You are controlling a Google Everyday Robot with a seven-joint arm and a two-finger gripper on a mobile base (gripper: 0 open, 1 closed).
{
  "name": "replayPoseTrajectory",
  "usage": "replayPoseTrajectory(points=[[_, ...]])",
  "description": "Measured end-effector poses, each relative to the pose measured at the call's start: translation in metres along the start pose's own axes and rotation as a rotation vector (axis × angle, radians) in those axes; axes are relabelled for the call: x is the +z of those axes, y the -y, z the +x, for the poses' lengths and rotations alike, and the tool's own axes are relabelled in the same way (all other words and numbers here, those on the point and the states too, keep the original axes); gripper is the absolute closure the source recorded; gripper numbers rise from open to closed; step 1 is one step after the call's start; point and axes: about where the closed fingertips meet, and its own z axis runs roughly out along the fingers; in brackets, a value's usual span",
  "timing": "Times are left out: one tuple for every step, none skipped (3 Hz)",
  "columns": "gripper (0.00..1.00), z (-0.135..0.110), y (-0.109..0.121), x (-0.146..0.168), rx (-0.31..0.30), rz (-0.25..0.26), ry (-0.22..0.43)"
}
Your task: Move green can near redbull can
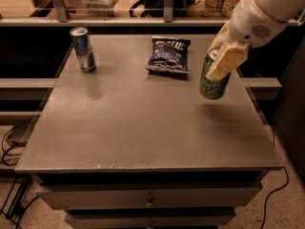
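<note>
The green can (213,84) with pale swirly markings hangs upright above the right side of the grey table (143,123), lifted clear of the surface with its shadow below it. My gripper (222,61) is shut on the green can, gripping it from above, its cream fingers (228,61) across the can's upper part. The redbull can (83,49), slim, blue and silver, stands upright at the table's far left corner, well apart from the green can.
A dark blue chip bag (168,55) lies at the far middle of the table, between the two cans. A railing and shelf (143,20) run behind the table. Drawers (150,197) sit below the front edge. Cables lie on the floor at left and right.
</note>
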Motion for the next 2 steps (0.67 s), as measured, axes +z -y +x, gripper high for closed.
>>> replayPoseTrajectory(points=[[1.00,-0.0425,0.0296,-0.0157,-0.029,0.038,0.087],[1.00,-0.0425,0.0297,-0.0156,-0.029,0.038,0.087]])
